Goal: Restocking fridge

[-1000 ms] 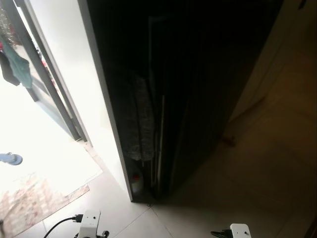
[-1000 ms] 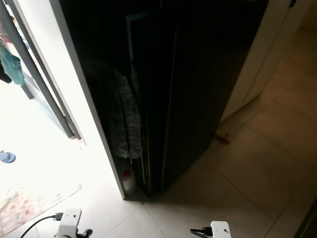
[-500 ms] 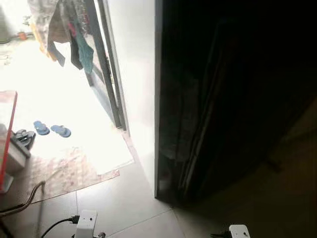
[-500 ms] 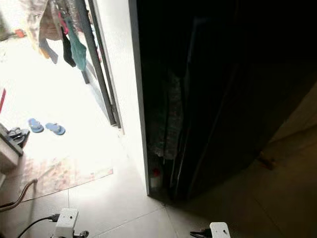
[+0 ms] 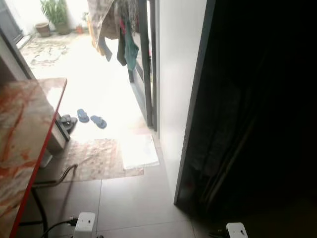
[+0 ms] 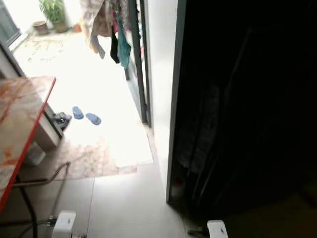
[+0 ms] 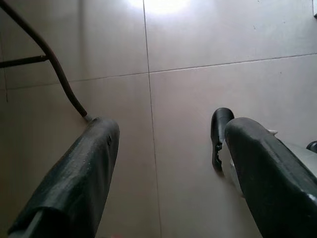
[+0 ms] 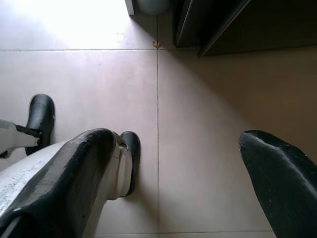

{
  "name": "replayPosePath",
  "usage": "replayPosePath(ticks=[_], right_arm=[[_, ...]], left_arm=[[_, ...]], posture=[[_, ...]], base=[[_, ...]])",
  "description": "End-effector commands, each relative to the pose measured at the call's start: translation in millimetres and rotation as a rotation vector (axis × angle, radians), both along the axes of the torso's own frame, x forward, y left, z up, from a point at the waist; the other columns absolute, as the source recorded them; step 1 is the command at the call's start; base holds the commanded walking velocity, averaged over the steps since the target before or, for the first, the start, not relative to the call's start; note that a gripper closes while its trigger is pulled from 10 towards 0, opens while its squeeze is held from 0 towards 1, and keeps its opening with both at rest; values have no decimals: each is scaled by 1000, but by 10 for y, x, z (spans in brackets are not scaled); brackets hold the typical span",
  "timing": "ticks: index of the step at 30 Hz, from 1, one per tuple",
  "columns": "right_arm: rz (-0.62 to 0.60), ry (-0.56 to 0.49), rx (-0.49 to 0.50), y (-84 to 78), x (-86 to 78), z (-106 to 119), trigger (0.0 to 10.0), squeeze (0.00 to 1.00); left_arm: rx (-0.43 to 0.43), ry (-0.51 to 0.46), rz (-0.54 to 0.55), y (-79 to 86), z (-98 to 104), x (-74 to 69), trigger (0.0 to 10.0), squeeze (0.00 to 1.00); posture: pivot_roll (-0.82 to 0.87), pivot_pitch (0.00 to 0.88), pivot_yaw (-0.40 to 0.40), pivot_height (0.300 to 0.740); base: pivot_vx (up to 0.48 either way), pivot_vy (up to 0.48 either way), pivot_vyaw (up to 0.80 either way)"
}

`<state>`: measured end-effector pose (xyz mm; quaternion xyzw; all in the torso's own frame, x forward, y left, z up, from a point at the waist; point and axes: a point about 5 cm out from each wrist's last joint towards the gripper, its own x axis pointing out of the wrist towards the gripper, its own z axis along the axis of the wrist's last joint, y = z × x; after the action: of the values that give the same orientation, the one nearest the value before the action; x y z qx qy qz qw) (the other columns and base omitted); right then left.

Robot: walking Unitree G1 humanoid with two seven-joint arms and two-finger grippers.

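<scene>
Left wrist view: left gripper [image 7: 166, 163] fingers apart over tiled floor [image 7: 198, 49]; right gripper [image 8: 193, 173] also apart, empty. No readable labels.

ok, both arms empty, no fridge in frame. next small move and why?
Probably keep turning to look for the fridge. Ahead are a bright doorway, a pair of slippers, a red-edged table and a dark cabinet. The left gripper and right gripper hang open above bare floor tiles, holding nothing.
</scene>
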<state>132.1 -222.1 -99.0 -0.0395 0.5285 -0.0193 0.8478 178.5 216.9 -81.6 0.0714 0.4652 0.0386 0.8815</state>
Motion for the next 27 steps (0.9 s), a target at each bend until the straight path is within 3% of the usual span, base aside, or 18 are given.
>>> replayPosePath(ticks=[1, 27], right_arm=[[17, 10, 2, 17, -19, -10, 10000, 0], [76, 35, 2, 40, -77, -32, 10000, 0]], left_arm=[[9, 10, -7, 15, -9, -24, 10000, 0], [5, 15, -11, 4, -19, -43, 10000, 0]], posture=[[-127, 0, -4, 740], [-124, 0, -13, 740]], base=[[0, 0, 800], [0, 0, 800]])
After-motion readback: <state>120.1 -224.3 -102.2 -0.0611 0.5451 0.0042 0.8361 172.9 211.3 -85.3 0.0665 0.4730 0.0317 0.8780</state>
